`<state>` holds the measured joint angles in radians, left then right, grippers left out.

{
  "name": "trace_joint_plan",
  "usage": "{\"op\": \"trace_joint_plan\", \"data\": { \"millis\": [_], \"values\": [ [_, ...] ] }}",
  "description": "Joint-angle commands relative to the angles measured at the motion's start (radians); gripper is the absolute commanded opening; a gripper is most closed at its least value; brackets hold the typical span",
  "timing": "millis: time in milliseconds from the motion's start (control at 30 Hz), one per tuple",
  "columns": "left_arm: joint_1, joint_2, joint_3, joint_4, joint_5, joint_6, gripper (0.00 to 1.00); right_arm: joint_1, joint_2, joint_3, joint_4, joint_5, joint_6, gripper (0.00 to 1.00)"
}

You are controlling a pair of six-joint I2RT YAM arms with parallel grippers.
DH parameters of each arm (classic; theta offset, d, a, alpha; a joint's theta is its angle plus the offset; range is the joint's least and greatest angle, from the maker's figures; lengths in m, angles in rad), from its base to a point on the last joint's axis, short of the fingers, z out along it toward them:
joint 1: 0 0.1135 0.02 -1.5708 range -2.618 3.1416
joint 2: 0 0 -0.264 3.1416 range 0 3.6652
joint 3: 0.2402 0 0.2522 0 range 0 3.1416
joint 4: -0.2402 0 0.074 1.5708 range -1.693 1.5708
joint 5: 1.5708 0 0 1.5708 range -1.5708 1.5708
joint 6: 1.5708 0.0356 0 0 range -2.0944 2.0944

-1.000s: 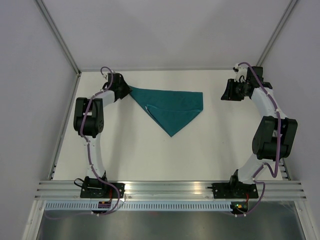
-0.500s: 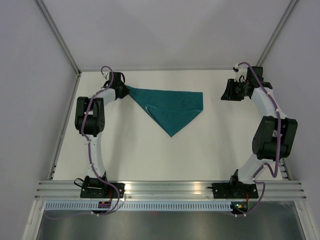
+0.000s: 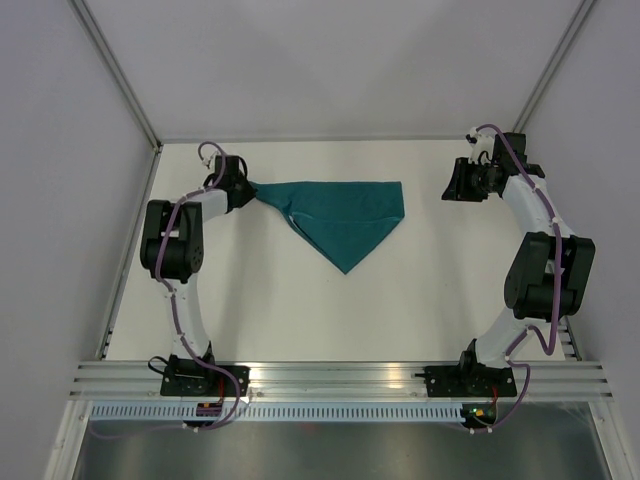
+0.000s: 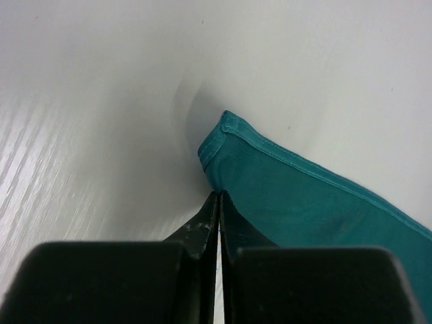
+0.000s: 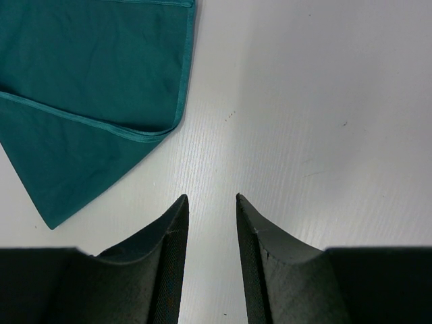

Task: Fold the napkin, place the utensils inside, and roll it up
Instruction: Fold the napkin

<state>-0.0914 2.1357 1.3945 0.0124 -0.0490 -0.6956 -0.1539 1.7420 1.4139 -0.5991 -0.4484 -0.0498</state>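
The teal napkin point(image 3: 345, 215) lies folded into a triangle at the back middle of the white table, its point toward the arms. My left gripper point(image 3: 252, 188) is shut on the napkin's left corner; in the left wrist view the black jaws meet at the cloth's hem point(image 4: 219, 194) and the napkin point(image 4: 304, 202) runs off to the right. My right gripper point(image 3: 450, 185) hangs open a little right of the napkin's right corner, over bare table point(image 5: 211, 197), with the napkin point(image 5: 88, 88) ahead and to its left. The utensils are out of view.
White walls close in the table point(image 3: 400, 300) on the left, back and right. An aluminium rail point(image 3: 340, 375) with both arm bases runs along the near edge. The right arm's elbow point(image 3: 548, 270) stands near the right wall.
The left gripper has shut on the napkin's left corner and drawn it slightly toward the near edge, tightening the top edge; the right corner slid a little left. The right arm has not moved.
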Motion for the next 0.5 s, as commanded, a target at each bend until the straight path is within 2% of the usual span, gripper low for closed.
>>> {"op": "trace_joint_plan", "data": {
  "millis": [0, 267, 367, 467],
  "values": [
    [0.004, -0.124, -0.072, 0.109, -0.009, 0.013, 0.02, 0.005, -0.021, 0.014, 0.005, -0.018, -0.01, 0.4],
    [0.016, -0.253, -0.258, 0.262, 0.003, 0.025, 0.02, 0.016, -0.033, 0.008, -0.016, -0.024, -0.03, 0.4],
    [0.018, -0.278, -0.301, 0.389, 0.079, 0.066, 0.02, 0.02, -0.036, 0.008, -0.024, -0.026, -0.035, 0.4],
    [0.013, -0.277, -0.327, 0.526, 0.242, 0.11, 0.02, 0.027, -0.041, 0.01, -0.027, -0.023, -0.041, 0.4]
  ]
}}
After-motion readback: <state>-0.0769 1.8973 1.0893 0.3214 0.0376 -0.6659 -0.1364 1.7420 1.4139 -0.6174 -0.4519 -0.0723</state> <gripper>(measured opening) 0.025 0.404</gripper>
